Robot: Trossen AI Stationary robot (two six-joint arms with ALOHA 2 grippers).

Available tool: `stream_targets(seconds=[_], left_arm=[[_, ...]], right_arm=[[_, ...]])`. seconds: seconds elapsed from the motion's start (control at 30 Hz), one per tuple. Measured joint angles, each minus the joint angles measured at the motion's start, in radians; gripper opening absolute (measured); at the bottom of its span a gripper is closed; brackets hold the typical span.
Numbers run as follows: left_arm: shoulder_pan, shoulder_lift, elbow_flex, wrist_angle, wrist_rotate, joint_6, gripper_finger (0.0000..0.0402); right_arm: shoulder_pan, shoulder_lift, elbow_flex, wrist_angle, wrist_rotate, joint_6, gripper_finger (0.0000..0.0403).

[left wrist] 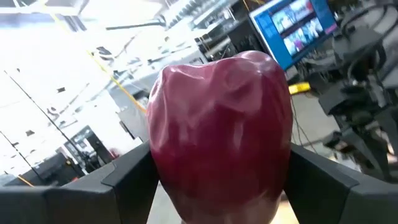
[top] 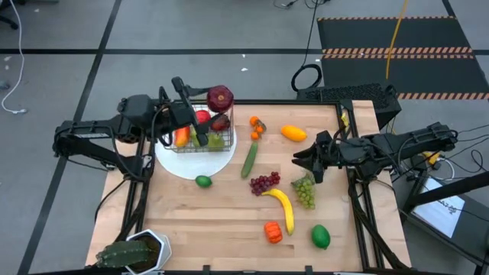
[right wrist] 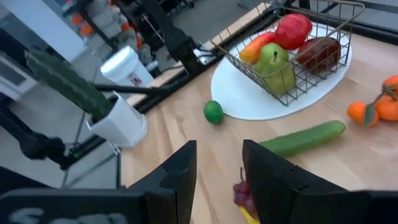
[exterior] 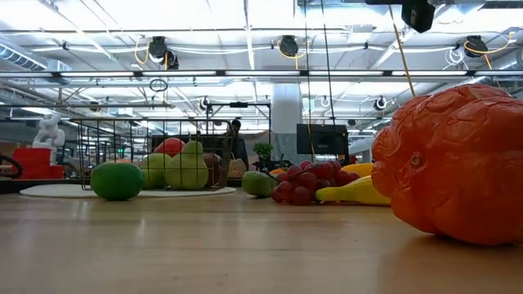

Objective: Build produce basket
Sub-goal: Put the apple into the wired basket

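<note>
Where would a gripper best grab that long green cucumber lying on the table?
Probably at the middle of the cucumber, coming straight down from above with the fingers closing across its narrow width. It lies flat on the wooden table, long and slim, so its ends are harder to pinch. The plate lies on one side and the purple grapes near its lower end, but its middle has free space both sides.

Overhead camera: looks straight down on my whole table (top: pixel 229 221) and both arms. Table-height camera: faces level across the boards into the room, very near an orange pepper (exterior: pixel 458 163). My left wrist camera looks past my fingers (left wrist: pixel 118 180) at a dark red apple (left wrist: pixel 221 130) filling the view between them. My right wrist camera looks beyond my fingers (right wrist: pixel 177 174) to the basket (right wrist: pixel 292 46), also seen overhead and from table height.
</note>
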Motion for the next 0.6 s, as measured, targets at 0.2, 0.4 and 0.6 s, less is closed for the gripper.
stream_targets(seconds=[0.2, 0.4, 0.6], left_arm=[[0.000, 0.000, 0.000, 0.072, 0.000, -0.076, 0.0293], [0.000, 0.000, 0.000, 0.087, 0.000, -0.299, 0.0294], [0.000, 0.000, 0.000, 0.087, 0.000, -0.597, 0.0294]], right_arm=[[0.000, 0.001, 0.000, 0.017, 0.044, -0.012, 0.0123], [0.000, 0.001, 0.000, 0.015, 0.068, -0.039, 0.0123], [-0.020, 0.001, 0.000, 0.014, 0.070, -0.065, 0.0123]])
